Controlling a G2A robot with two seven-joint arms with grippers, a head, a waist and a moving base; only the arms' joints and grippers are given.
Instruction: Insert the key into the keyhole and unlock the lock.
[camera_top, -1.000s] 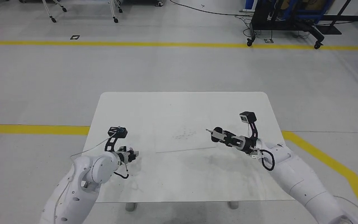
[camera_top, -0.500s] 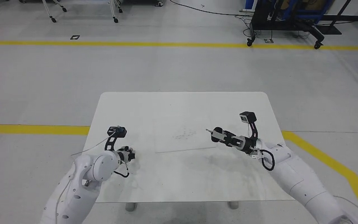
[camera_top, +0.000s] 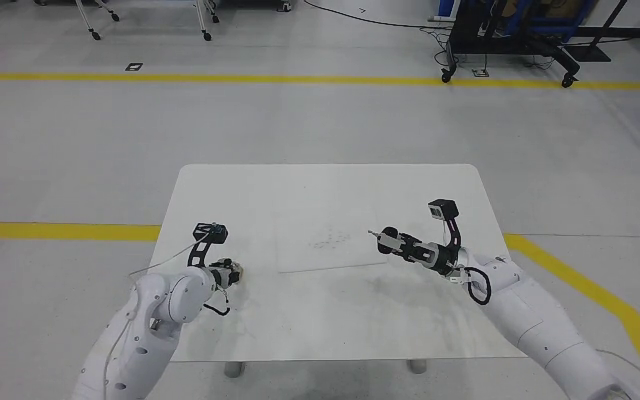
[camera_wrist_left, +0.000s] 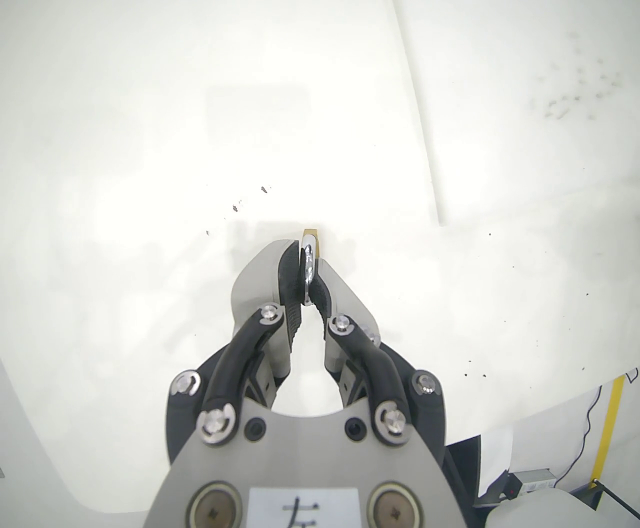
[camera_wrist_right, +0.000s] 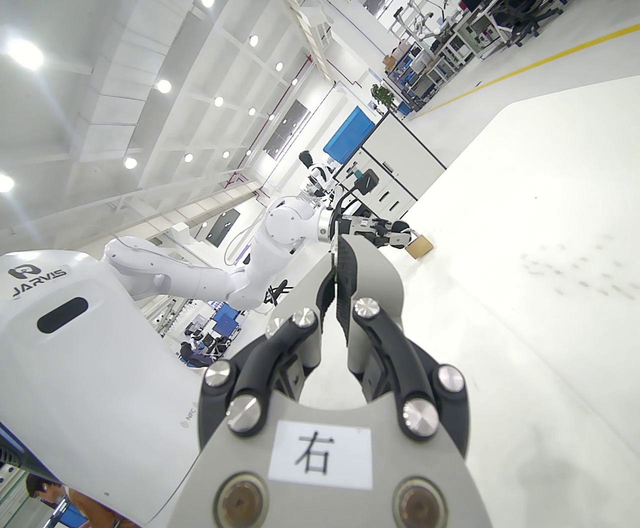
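- Two grippers are over one table (camera_top: 320, 200), well apart. The step in hand is judged to be bringing key and lock together, with insertion not yet begun.
- Left gripper (camera_wrist_left: 307, 260), at the table's 9 o'clock on the top view: closed on the lock (camera_wrist_left: 311, 233). Its pads (camera_wrist_left: 289, 272) pinch the chrome shackle, and the brass body hangs beyond the fingertips, low over the tabletop. Whether the body touches the table cannot be told.
- Right gripper (camera_wrist_right: 336, 250), just off the table's centre toward 2 o'clock: fingers pressed together, apparently on the key (camera_top: 372, 234), a thin sliver projecting from the tips toward 10 o'clock.
- Relation: from the right gripper the lock lies at about 9 o'clock, across bare tabletop.
- Keyhole: too small to make out, so its facing is unknown.
- Next move, as a judgement: close the gap between the arms, turn the lock so its keyhole face meets the key tip, and line the blade up with the slot before pushing. The thin key could slip or skew in the pinch on contact.
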